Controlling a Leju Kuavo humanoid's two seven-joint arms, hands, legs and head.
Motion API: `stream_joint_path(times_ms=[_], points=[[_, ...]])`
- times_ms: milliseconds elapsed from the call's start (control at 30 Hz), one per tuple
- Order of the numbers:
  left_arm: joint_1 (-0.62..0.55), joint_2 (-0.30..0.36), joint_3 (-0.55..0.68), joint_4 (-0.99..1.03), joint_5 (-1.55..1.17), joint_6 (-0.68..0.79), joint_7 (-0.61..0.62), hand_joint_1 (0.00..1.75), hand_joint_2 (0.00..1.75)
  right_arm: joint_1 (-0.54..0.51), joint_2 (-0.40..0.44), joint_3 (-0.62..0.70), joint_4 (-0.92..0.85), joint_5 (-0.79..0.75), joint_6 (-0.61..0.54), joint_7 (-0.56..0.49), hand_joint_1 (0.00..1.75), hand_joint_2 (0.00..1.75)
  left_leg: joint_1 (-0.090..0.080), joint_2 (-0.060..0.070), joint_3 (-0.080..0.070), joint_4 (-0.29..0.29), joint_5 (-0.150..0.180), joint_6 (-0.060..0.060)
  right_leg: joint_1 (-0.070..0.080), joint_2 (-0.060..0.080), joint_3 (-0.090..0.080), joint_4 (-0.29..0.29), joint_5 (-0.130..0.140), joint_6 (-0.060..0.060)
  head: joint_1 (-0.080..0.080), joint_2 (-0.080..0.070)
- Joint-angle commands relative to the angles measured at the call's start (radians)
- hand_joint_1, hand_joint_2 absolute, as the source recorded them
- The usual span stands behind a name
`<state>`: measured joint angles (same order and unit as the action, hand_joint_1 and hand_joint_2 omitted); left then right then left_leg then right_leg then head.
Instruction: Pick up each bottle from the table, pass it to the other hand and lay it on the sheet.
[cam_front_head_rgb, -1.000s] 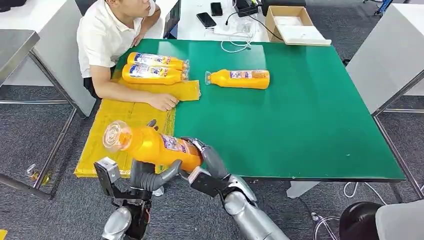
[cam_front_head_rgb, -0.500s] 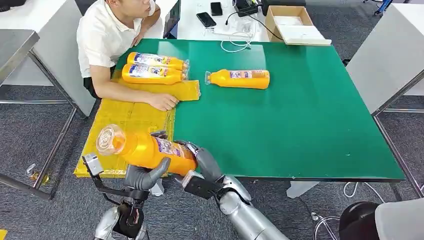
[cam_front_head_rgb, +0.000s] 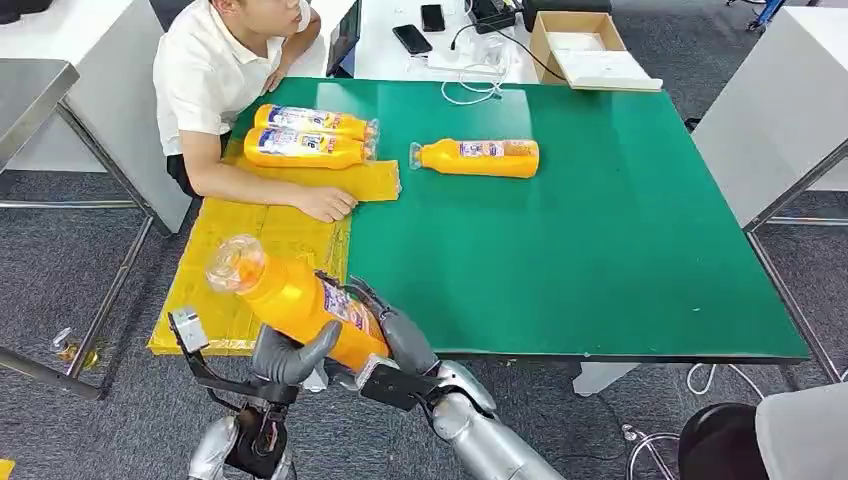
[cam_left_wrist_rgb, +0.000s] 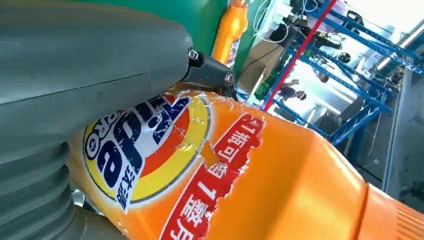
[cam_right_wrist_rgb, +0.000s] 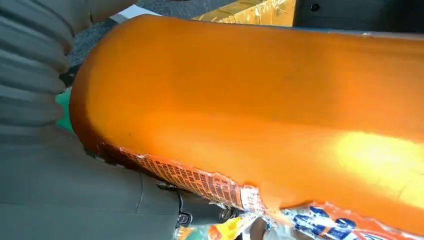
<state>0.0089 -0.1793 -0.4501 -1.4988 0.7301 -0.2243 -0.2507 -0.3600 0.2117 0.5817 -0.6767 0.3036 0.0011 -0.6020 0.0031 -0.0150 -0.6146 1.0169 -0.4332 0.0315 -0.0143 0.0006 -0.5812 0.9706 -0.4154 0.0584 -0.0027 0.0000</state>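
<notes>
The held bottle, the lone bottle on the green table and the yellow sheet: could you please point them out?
held bottle (cam_front_head_rgb: 300, 297), head view, orange body.
lone bottle (cam_front_head_rgb: 480, 158), head view, label at mid-body.
yellow sheet (cam_front_head_rgb: 260, 228), head view, bare middle.

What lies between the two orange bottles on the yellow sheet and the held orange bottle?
In the head view, the person's forearm resting on the yellow sheet.

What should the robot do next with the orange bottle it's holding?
Probably let the right hand release it. Both hands grip the held bottle, the left hand higher up, and it hangs just off the yellow sheet, so the left hand can lay it there.
</notes>
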Motion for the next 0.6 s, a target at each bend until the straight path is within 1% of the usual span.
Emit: stream_joint_path(times_ms=[33, 67, 100, 133, 167, 200, 233, 267, 300, 333, 400, 433, 500, 533, 600], points=[[-0.029, 0.058, 0.052, 0.044, -0.28, 0.189, -0.085, 1.75, 1.75, 0.187, -0.062, 0.061, -0.295, 0.012, -0.049, 0.026, 0.0, 0.0, 0.0, -0.002, 0.005, -0.002, -0.001, -0.002, 0.001, -0.003, 0.005, -0.001, -0.002, -0.002, 0.0, 0.0], [-0.014, 0.074, 0.084, 0.039, -0.328, 0.218, -0.089, 1.75, 1.75, 0.234, -0.082, 0.06, -0.378, 0.027, -0.082, 0.022, 0.0, 0.0, 0.0, -0.002, 0.002, -0.002, 0.0, -0.001, 0.001, -0.002, 0.003, -0.001, -0.001, -0.001, 0.0, 0.0], [-0.002, 0.084, 0.106, 0.033, -0.341, 0.219, -0.085, 1.75, 1.75, 0.266, -0.096, 0.059, -0.437, 0.037, -0.101, 0.022, 0.0, 0.0, 0.0, -0.001, 0.006, -0.002, -0.002, -0.002, 0.001, -0.002, 0.007, -0.001, -0.003, -0.003, 0.001, 0.0], [0.008, 0.091, 0.129, 0.032, -0.389, 0.243, -0.08, 1.75, 1.75, 0.293, -0.107, 0.053, -0.486, 0.054, -0.128, 0.023, 0.0, 0.0, 0.001, 0.0, 0.005, -0.002, -0.002, -0.002, 0.001, -0.001, 0.005, -0.002, -0.002, -0.003, 0.0, 0.0], [0.013, 0.095, 0.156, 0.036, -0.495, 0.312, -0.08, 1.75, 1.75, 0.326, -0.119, 0.039, -0.543, 0.079, -0.172, 0.021, 0.0, 0.0, 0.0, 0.0, 0.003, -0.002, -0.001, -0.002, 0.0, -0.001, 0.003, -0.001, -0.002, -0.002, 0.0, 0.0], [0.008, 0.1, 0.165, 0.045, -0.588, 0.372, -0.083, 1.75, 1.75, 0.348, -0.125, 0.023, -0.576, 0.081, -0.193, 0.02, 0.0, 0.0, 0.0, 0.0, 0.006, -0.002, -0.003, -0.003, 0.001, -0.001, 0.006, -0.001, -0.004, -0.003, 0.001, 0.0], [-0.001, 0.107, 0.165, 0.058, -0.695, 0.434, -0.08, 1.75, 1.75, 0.364, -0.134, 0.014, -0.603, 0.081, -0.2, 0.021, 0.0, 0.0, 0.0, -0.001, 0.005, -0.002, -0.002, -0.002, 0.001, -0.002, 0.005, -0.001, -0.003, -0.003, 0.0, 0.0], [-0.012, 0.113, 0.163, 0.071, -0.81, 0.485, -0.082, 1.75, 1.75, 0.379, -0.147, 0.004, -0.624, 0.072, -0.186, 0.057, 0.0, 0.0, 0.0, 0.0, 0.003, -0.002, -0.002, -0.003, 0.0, -0.001, 0.003, -0.001, -0.002, -0.003, 0.0, 0.0], [-0.019, 0.118, 0.155, 0.077, -0.885, 0.498, -0.079, 1.75, 1.75, 0.386, -0.155, -0.002, -0.635, 0.066, -0.17, 0.076, 0.0, 0.0, 0.0, 0.001, 0.006, -0.002, -0.003, -0.004, 0.0, -0.001, 0.005, 0.0, -0.004, -0.004, 0.0, 0.0], [-0.03, 0.125, 0.145, 0.086, -0.921, 0.491, -0.063, 1.75, 1.75, 0.388, -0.16, -0.003, -0.643, 0.071, -0.169, 0.067, 0.0, 0.0, 0.001, -0.001, 0.003, -0.001, -0.002, -0.003, 0.001, -0.003, 0.003, 0.0, -0.003, -0.003, 0.0, 0.0], [-0.039, 0.117, 0.152, 0.092, -0.929, 0.487, -0.057, 1.75, 1.75, 0.384, -0.156, -0.008, -0.64, 0.073, -0.167, 0.066, 0.0, 0.0, 0.001, -0.003, 0.001, -0.001, -0.001, -0.003, 0.0, -0.003, 0.0, -0.001, -0.002, -0.003, 0.0, 0.0], [-0.041, 0.112, 0.153, 0.092, -0.933, 0.485, -0.055, 1.75, 1.75, 0.381, -0.152, -0.01, -0.635, 0.074, -0.166, 0.065, 0.0, 0.0, 0.0, -0.002, 0.003, -0.001, -0.002, -0.003, 0.0, -0.003, 0.002, 0.0, -0.003, -0.004, 0.0, 0.0], [-0.041, 0.112, 0.153, 0.092, -0.933, 0.485, -0.055, 1.75, 1.75, 0.381, -0.152, -0.01, -0.635, 0.074, -0.166, 0.065, 0.0, 0.0, 0.001, 0.0, 0.0, -0.001, -0.001, -0.002, 0.0, 0.0, -0.001, 0.0, -0.002, -0.003, 0.0, 0.0], [-0.041, 0.112, 0.153, 0.092, -0.933, 0.485, -0.055, 1.75, 1.75, 0.381, -0.152, -0.01, -0.635, 0.074, -0.166, 0.065, 0.0, 0.0, 0.0, 0.001, 0.003, -0.001, -0.003, -0.003, 0.0, 0.0, 0.002, 0.0, -0.003, -0.004, 0.0, 0.0], [-0.037, 0.109, 0.153, 0.089, -0.937, 0.484, -0.055, 1.75, 1.75, 0.378, -0.146, -0.009, -0.629, 0.074, -0.165, 0.064, 0.0, 0.0, 0.001, 0.001, 0.001, -0.001, -0.002, -0.003, 0.001, -0.001, 0.0, -0.001, -0.002, -0.003, 0.0, 0.0]])
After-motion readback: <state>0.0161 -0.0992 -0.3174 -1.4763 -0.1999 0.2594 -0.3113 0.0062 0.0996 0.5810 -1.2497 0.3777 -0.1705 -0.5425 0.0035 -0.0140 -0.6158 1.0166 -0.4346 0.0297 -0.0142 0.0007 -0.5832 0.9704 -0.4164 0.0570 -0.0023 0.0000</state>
